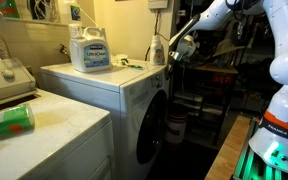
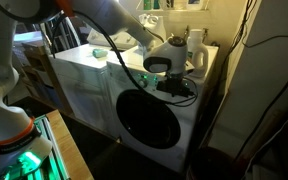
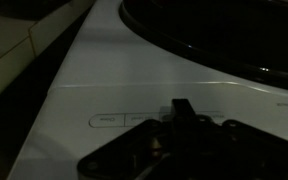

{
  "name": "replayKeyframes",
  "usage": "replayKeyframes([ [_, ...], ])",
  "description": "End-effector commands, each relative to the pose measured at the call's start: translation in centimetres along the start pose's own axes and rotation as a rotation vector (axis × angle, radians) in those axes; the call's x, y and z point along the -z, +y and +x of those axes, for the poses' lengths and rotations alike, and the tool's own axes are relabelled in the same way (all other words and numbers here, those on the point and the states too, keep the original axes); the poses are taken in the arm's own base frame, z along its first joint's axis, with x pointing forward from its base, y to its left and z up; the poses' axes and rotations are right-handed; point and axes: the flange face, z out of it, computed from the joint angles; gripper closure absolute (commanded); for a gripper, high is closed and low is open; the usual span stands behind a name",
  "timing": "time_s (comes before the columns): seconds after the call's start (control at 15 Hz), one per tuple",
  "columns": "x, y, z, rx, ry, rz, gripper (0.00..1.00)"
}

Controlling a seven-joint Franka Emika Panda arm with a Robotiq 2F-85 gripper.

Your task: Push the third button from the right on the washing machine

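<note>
The white washing machine (image 1: 124,90) with a round dark porthole door (image 1: 154,125) shows in both exterior views (image 2: 94,80). My gripper (image 1: 172,50) is at the top of its front face, at the control panel above the door (image 2: 174,87). In the wrist view the fingers (image 3: 181,108) look pressed together into one dark tip, which sits over a row of outlined buttons (image 3: 114,121). The tip covers the button beneath it. The porthole's rim (image 3: 214,30) fills the top right of that view. Contact with the panel cannot be told.
A detergent jug (image 1: 89,48) and bottles (image 2: 194,48) stand on the machine's top. A lower white appliance (image 1: 54,135) with a green bottle (image 1: 9,120) sits beside it. Dark shelving (image 1: 209,90) and a wooden table edge (image 1: 229,150) are nearby.
</note>
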Motion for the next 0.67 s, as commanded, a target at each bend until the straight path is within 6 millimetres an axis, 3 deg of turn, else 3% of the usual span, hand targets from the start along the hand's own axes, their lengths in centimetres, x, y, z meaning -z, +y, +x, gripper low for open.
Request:
replayKeyframes([
  [0.0, -1.1, 0.6, 0.1, -0.001, 0.038, -0.002, 0.98],
  [0.4, 2.9, -0.1, -2.0, -0.086, -0.220, -0.063, 0.98],
  [0.6, 5.6, -0.9, -2.6, -0.090, -0.386, -0.009, 0.96],
])
